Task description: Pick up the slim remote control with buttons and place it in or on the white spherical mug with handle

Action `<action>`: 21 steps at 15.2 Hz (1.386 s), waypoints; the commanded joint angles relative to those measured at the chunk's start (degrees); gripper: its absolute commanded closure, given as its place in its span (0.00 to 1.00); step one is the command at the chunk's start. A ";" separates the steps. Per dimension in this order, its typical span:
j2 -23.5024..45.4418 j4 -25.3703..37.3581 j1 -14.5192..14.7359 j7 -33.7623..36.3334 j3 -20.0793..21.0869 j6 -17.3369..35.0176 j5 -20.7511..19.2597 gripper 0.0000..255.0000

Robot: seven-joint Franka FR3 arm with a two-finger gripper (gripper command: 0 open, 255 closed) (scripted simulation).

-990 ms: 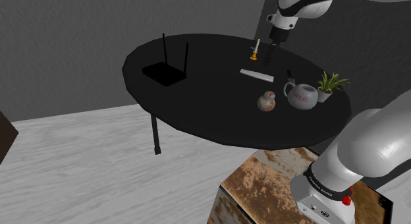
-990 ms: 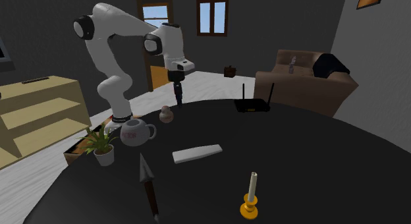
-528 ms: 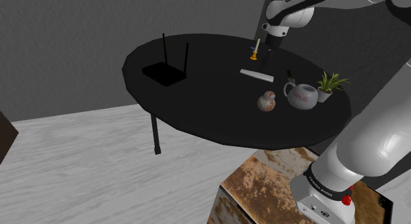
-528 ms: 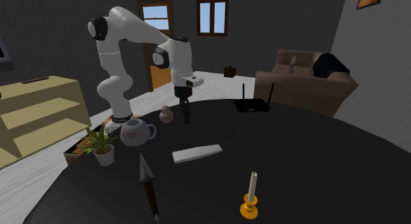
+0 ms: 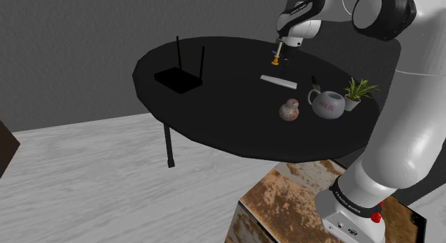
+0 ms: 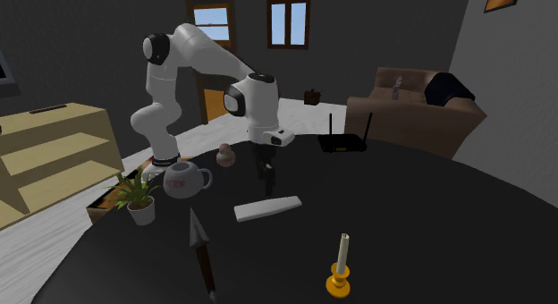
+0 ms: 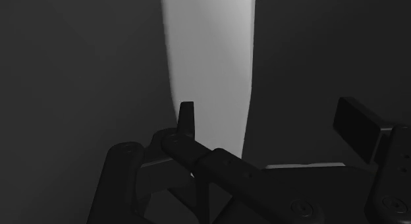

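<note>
Gripper (image 6: 266, 175) swinging inward from table (image 6: 429, 222) edge, fingers spread apart, now lowering over white remote (image 6: 268, 207) mid-table; grasp likely next, mug (image 6: 183, 180) waiting near edge.

Table (image 5: 214, 124): round, black.
Router (image 5: 179, 79): black, two upright antennas.
Candle (image 6: 340, 263): upright in orange holder.
Plant (image 5: 359, 88): small white pot.

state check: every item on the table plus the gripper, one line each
remote control: lying flat, not held
mug: upright, handle out to the side
candle: upright, no flame
router: flat, both antennas up
potted plant: upright
gripper: jaws apart, empty, over the remote control
</note>
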 commanded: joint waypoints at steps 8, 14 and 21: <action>8.63 4.87 -3.09 -3.87 1.47 2.90 3.47 0.00; 9.22 4.47 -3.21 -4.07 1.66 3.83 3.79 0.00; 9.22 4.48 -3.21 -4.06 1.66 3.82 3.79 1.00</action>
